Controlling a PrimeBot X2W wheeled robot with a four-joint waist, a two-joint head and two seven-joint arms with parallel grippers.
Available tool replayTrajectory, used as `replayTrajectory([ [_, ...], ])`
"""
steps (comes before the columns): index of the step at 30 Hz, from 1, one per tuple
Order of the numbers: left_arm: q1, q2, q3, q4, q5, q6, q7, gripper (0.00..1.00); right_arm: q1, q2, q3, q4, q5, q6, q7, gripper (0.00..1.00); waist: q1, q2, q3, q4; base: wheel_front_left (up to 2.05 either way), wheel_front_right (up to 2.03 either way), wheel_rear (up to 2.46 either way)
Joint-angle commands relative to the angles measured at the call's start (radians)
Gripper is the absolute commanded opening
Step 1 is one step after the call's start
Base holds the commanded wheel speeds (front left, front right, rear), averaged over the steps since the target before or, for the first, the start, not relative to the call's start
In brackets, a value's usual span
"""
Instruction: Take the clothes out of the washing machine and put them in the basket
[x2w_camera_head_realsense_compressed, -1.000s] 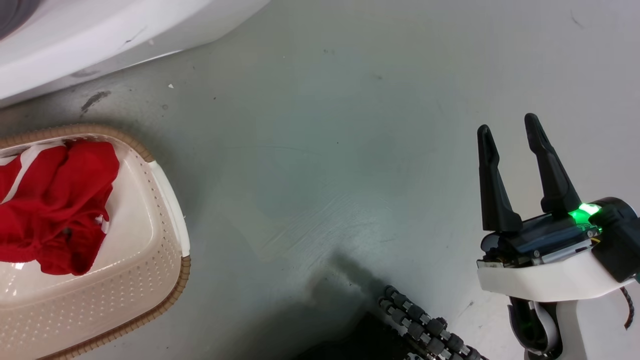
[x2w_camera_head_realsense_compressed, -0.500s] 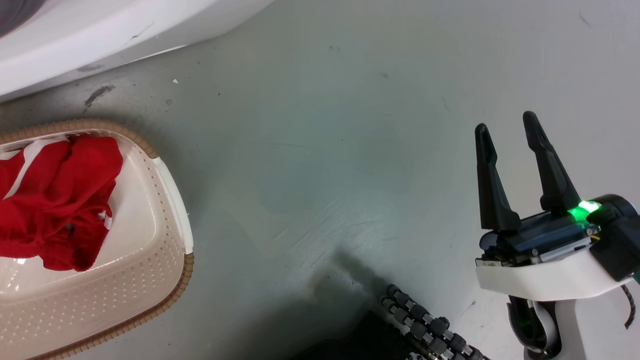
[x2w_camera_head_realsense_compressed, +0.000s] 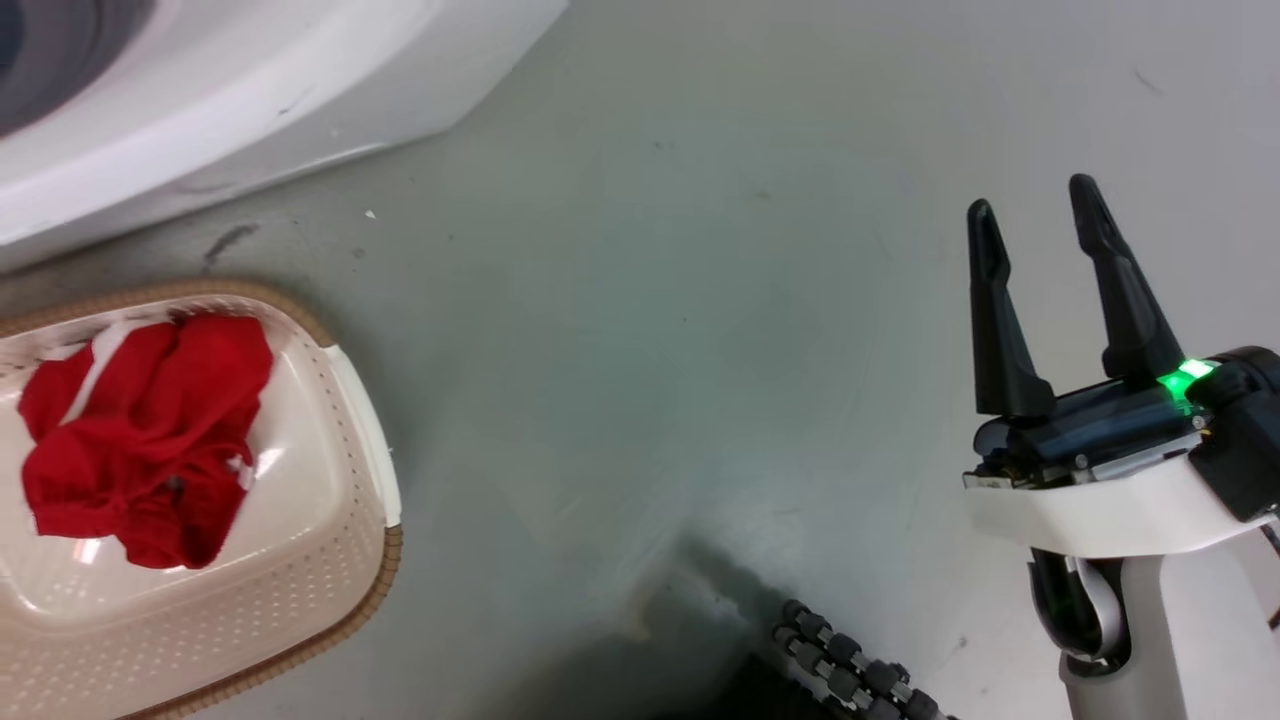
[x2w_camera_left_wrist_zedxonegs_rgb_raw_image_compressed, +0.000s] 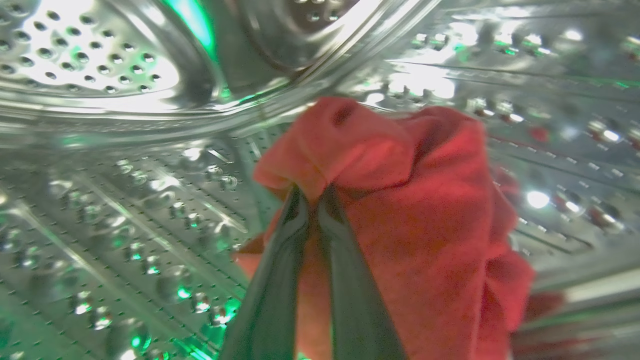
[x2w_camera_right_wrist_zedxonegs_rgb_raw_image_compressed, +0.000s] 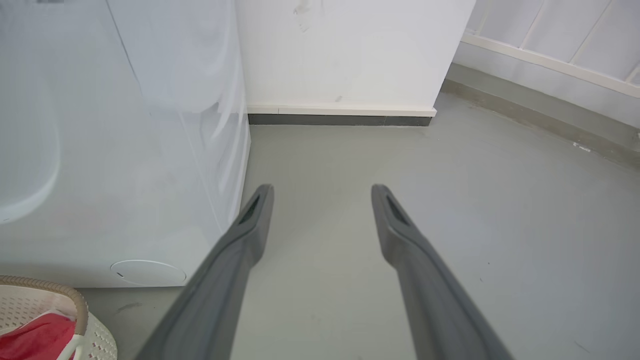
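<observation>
Left claw (x2w_camera_left_wrist_zedxonegs_rgb_raw_image_compressed: 312, 192) pinches red garment (x2w_camera_left_wrist_zedxonegs_rgb_raw_image_compressed: 425, 225) inside drum (x2w_camera_left_wrist_zedxonegs_rgb_raw_image_compressed: 125, 200); right claw (x2w_camera_head_realsense_compressed: 1032, 195) gapes wide above floor (x2w_camera_head_realsense_compressed: 650, 350); basket (x2w_camera_head_realsense_compressed: 365, 470) holds more red clothes (x2w_camera_head_realsense_compressed: 150, 450).

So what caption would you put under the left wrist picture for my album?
Deep inside the shiny steel drum, the left pincer is shut on a fold of a red garment.
</observation>
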Motion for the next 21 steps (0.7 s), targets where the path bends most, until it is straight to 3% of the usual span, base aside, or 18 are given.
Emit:
replayTrajectory([
  [1, 0.056, -0.018, -0.006, -0.002, -0.028, -0.001, -0.053, 0.0, -0.017, 0.002, -0.016, 0.006, -0.022, -0.001, -0.002, 1.0, 0.0, 0.0, -0.049, 0.036, 0.0, 0.0, 0.0],
  [7, 0.172, -0.046, -0.029, -0.012, -0.079, 0.0, -0.172, 0.0, -0.011, 0.002, -0.044, 0.022, -0.067, -0.001, -0.002, 1.0, 0.0, 0.0, -0.125, 0.096, 0.0, 0.0, 0.0],
  [21, 0.506, -0.181, -0.055, -0.029, -0.128, 0.016, -0.513, 0.0, 0.044, 0.001, -0.092, 0.062, -0.167, -0.001, -0.002, 1.0, 0.0, 0.0, -0.358, 0.251, 0.0, 0.0, 0.0],
])
